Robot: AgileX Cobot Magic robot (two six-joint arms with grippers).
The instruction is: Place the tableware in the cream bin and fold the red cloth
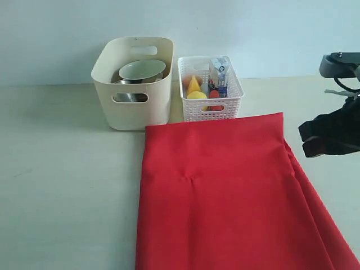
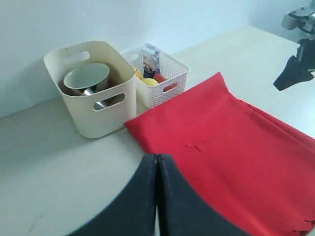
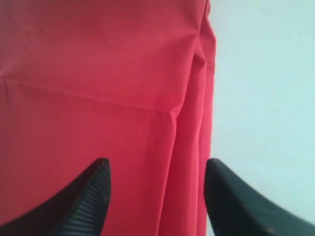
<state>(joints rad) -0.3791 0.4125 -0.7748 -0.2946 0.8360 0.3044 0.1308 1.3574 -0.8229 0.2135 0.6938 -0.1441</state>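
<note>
The red cloth (image 1: 225, 197) lies folded over on the table, its doubled edge on the right side. My right gripper (image 3: 156, 167) hovers open above that doubled edge, one finger over the cloth and the other over bare table; it shows at the right edge of the exterior view (image 1: 310, 139). My left gripper (image 2: 157, 162) is shut with nothing in it, held high off to the left of the cloth. The cream bin (image 1: 132, 84) stands at the back left and holds the pale bowl (image 1: 142, 70). Steel tableware (image 1: 129, 97) shows through its handle cutout. The rest of the tableware is hidden.
A white lattice basket (image 1: 211, 90) with a lemon, other food and a small carton stands right of the bin, just behind the cloth's far edge. A pale wall runs behind both. Bare table (image 1: 62, 180) lies left of the cloth.
</note>
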